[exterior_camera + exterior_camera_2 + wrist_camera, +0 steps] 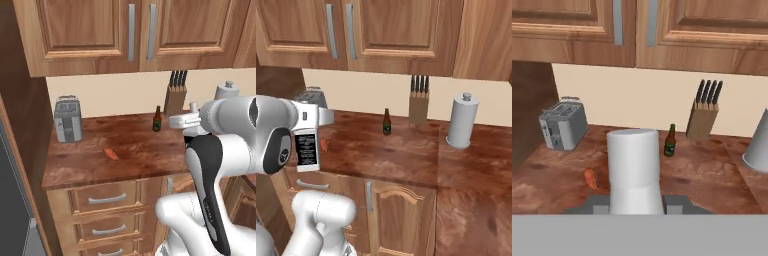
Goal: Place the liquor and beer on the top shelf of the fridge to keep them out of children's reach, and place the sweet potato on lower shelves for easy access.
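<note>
My gripper [637, 202] is shut on the liquor [634, 167], whose whitish neck and cap rise between the fingertips. From the right base view the liquor's black label [306, 148] hangs under the gripper [306, 131], above the counter's left front. The beer [157, 119] [387, 122] [670, 141] stands upright at the back of the wooden counter, next to the knife block. The sweet potato [111, 154] [323, 145] [590, 178] lies on the counter, left of the held bottle. The fridge's top shelf and lower shelves are out of view.
A grey toaster [67, 120] sits at the counter's back left, a knife block [419, 102] right of the beer, and a paper-towel roll [461, 121] further right. Wall cabinets [381, 30] hang overhead. A dark brown panel [9, 200] borders the counter on the left.
</note>
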{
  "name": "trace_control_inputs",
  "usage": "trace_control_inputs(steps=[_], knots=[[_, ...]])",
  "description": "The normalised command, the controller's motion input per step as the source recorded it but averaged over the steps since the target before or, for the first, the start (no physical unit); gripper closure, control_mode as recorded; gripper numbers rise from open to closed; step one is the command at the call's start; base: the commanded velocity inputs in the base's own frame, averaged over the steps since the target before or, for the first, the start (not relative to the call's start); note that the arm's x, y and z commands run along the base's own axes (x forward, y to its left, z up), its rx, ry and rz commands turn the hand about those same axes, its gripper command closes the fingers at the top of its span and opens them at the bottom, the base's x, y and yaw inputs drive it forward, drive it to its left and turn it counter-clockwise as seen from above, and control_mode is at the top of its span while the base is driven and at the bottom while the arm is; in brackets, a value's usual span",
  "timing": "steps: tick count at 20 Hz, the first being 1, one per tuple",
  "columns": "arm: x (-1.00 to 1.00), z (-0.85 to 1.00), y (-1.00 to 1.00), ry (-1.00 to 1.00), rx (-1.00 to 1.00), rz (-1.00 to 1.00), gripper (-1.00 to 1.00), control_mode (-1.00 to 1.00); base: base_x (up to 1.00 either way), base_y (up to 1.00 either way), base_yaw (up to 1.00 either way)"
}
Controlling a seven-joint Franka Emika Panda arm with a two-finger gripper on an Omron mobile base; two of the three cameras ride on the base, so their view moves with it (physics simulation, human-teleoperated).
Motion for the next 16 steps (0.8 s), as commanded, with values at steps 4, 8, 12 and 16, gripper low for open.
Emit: trace_control_inputs(steps=[4,8,12,16], knots=[[0.00,0.00,0.00,0.00,0.00,0.00,1.00,1.00,-0.99,0.15,0.29],[0.00,0.00,0.00,0.00,0.00,0.00,1.00,1.00,-0.76,0.40,0.41],[0.00,0.00,0.00,0.00,0.00,0.00,1.00,1.00,-0.43,0.53,0.51],[0.00,0.00,0.00,0.00,0.00,0.00,1.00,1.00,-0.13,0.74,0.57]])
